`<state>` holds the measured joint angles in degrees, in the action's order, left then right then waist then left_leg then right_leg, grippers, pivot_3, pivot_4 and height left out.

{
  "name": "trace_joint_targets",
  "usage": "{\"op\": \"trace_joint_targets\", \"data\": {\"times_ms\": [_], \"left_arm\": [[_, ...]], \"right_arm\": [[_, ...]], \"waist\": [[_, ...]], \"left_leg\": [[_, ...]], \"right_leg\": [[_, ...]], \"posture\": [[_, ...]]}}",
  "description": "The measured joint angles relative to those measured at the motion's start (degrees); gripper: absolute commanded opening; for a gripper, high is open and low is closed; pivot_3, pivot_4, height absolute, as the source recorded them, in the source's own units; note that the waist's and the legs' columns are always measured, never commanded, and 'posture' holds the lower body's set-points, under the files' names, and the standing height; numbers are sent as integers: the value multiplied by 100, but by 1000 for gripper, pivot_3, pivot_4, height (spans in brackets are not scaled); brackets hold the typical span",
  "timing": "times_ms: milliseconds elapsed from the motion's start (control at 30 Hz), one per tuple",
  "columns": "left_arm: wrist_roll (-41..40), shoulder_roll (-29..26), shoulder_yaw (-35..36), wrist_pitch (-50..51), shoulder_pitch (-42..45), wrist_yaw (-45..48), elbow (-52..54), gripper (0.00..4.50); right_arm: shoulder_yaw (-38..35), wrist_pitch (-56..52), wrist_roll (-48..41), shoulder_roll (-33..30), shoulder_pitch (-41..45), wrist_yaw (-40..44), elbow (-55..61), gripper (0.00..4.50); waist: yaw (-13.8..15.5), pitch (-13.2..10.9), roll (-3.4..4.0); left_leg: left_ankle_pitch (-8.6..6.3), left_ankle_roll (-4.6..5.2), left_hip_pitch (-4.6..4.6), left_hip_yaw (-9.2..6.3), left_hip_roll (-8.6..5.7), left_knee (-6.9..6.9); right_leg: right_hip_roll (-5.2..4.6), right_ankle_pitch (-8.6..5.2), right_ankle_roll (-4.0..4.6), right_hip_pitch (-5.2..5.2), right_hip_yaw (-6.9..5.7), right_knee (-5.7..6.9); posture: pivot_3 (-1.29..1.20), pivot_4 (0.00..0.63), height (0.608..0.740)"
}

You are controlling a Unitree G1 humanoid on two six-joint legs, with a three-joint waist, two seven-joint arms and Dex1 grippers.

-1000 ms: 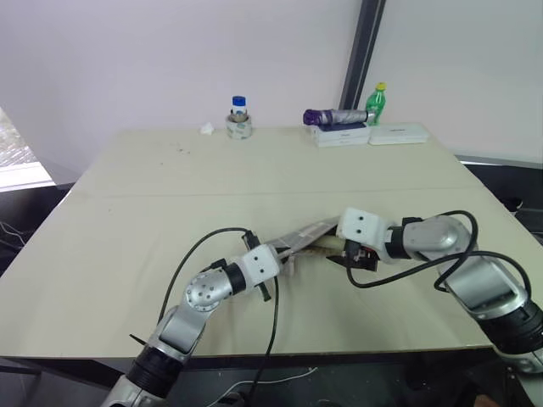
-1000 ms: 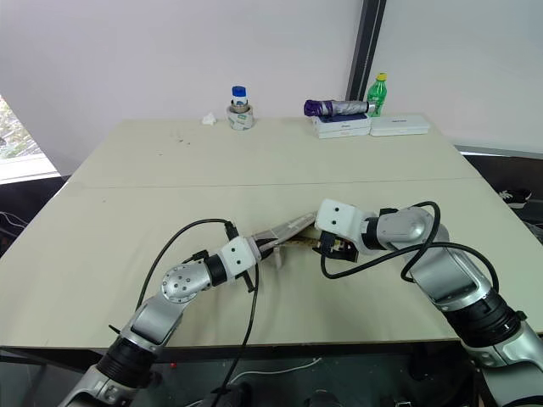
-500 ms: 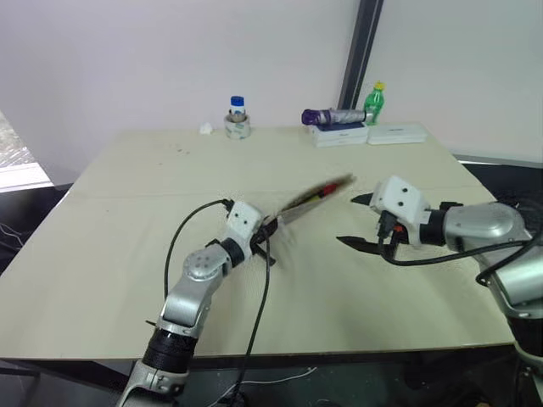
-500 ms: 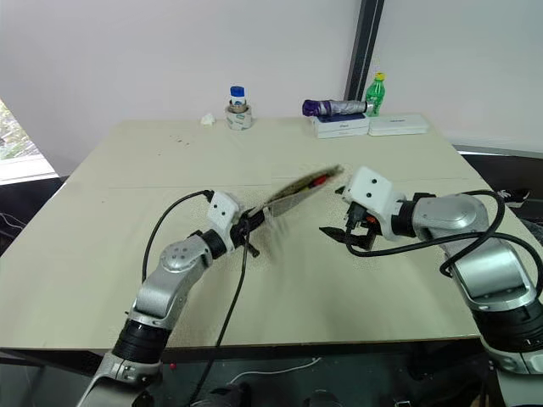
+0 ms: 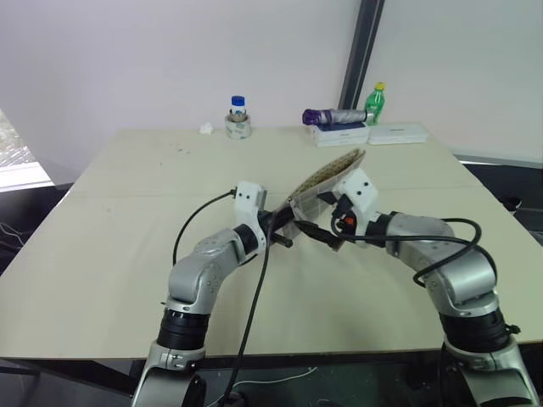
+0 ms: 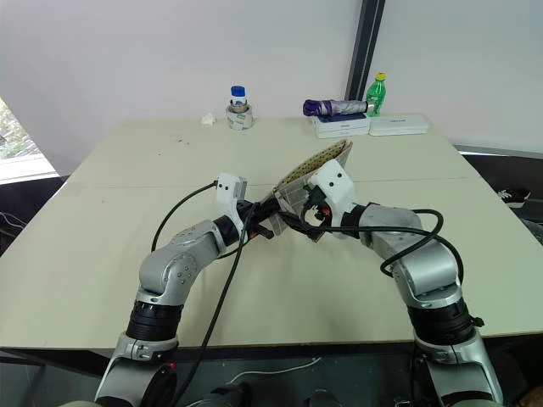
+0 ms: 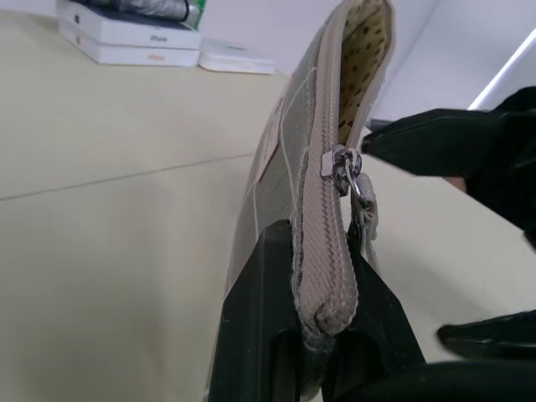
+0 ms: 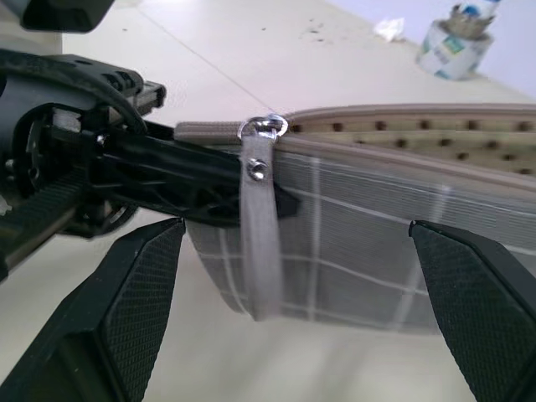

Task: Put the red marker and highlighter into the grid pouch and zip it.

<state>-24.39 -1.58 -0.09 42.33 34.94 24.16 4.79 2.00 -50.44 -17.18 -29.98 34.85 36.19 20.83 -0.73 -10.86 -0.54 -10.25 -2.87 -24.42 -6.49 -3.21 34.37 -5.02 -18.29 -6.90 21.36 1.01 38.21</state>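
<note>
Left gripper (image 7: 322,335) clamped on grid pouch (image 7: 289,159), held off table (image 5: 127,212) mid-surface | right gripper (image 8: 293,285) wide apart, holding nothing, flanking pull loop (image 8: 260,234) | left wrist view: dotted lining, mouth unzipped | far edge: bottles (image 5: 374,102), boxes (image 5: 339,134)

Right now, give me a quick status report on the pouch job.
Left gripper shut on the grid pouch, held off the table. Right gripper open, fingers either side of the zipper pull. Zipper mostly open. Nothing blocking.
</note>
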Motion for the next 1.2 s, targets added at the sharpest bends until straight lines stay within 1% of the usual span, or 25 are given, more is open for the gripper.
{"op": "trace_joint_targets", "data": {"times_ms": [100,133,200,300,333,400,433,600,700,833,900,1000,1133,1200], "left_arm": [[-28,-2,9,23,15,-66,0,0],[-64,0,22,53,22,-73,0,0],[-123,1,21,95,37,-84,0,0],[-142,-11,27,106,49,-101,1,0],[-156,-9,27,108,49,-111,7,0],[-201,-9,29,111,49,-134,45,0],[-214,-9,29,111,49,-148,72,0],[-238,-33,28,111,47,-181,102,0],[-213,-132,-47,63,24,-159,102,0],[168,-600,-380,-333,-97,22,82,0],[534,-1039,-625,-808,-148,215,18,0],[912,-1473,-681,-1415,-310,434,-143,0],[1069,-1729,-712,-1960,-426,684,-254,0],[1086,-1742,-730,-2077,-441,757,-258,0]], "right_arm": [[29,1,0,59,0,-55,-55,4443],[55,1,0,83,0,-71,-89,4213],[108,-3,-7,149,0,-102,-123,3590],[133,-34,-53,200,0,-115,-152,2068],[150,-37,-66,205,0,-120,-158,1454],[161,-38,-116,222,-2,-137,-202,427],[162,-38,-127,223,-3,-145,-215,23],[162,-35,-183,210,-3,-170,-224,23],[157,62,-163,71,-2,-172,-267,23],[-32,211,-162,-322,169,-130,-339,23],[-149,287,-140,-683,319,-121,-477,23],[-378,397,17,-1135,368,-120,-753,23],[-552,667,201,-1547,439,-142,-1255,23],[-543,774,224,-1566,438,-129,-1379,23]], "waist": [[-4,0,0],[-8,0,0],[-14,0,0],[-9,0,0],[-8,0,0],[-9,0,0],[-8,0,0],[-7,0,0],[-8,0,0],[-15,0,0],[-7,0,0],[0,0,0],[-1,0,0],[-5,0,0]], "left_leg": [[0,0,0,1,0,-1],[0,0,1,1,0,-1],[0,0,1,1,0,-2],[0,0,0,2,0,-3],[0,0,0,2,0,-3],[0,0,1,2,0,-3],[0,0,0,2,1,-3],[0,0,1,2,0,-3],[0,0,0,3,0,-3],[0,0,1,7,-1,-8],[0,0,1,12,-1,-9],[-1,1,0,14,0,-13],[-1,1,0,13,0,-13],[-1,1,0,13,2,-13]], "right_leg": [[0,0,0,0,0,0],[1,0,0,0,0,0],[1,0,0,2,1,0],[1,0,0,2,1,0],[1,0,0,2,1,0],[1,0,0,2,1,0],[1,0,0,2,1,0],[1,0,0,2,2,0],[0,0,0,2,2,0],[1,0,1,5,4,0],[1,0,1,5,4,-2],[-1,0,2,5,5,-8],[-3,0,2,5,6,-8],[-3,0,2,6,7,-8]], "posture": [[0,150,740],[0,150,740],[0,150,740],[0,150,740],[0,150,740],[0,150,740],[0,150,740],[0,150,740],[0,150,740],[0,150,740],[0,150,740],[0,150,740],[0,150,740],[0,150,740]]}}
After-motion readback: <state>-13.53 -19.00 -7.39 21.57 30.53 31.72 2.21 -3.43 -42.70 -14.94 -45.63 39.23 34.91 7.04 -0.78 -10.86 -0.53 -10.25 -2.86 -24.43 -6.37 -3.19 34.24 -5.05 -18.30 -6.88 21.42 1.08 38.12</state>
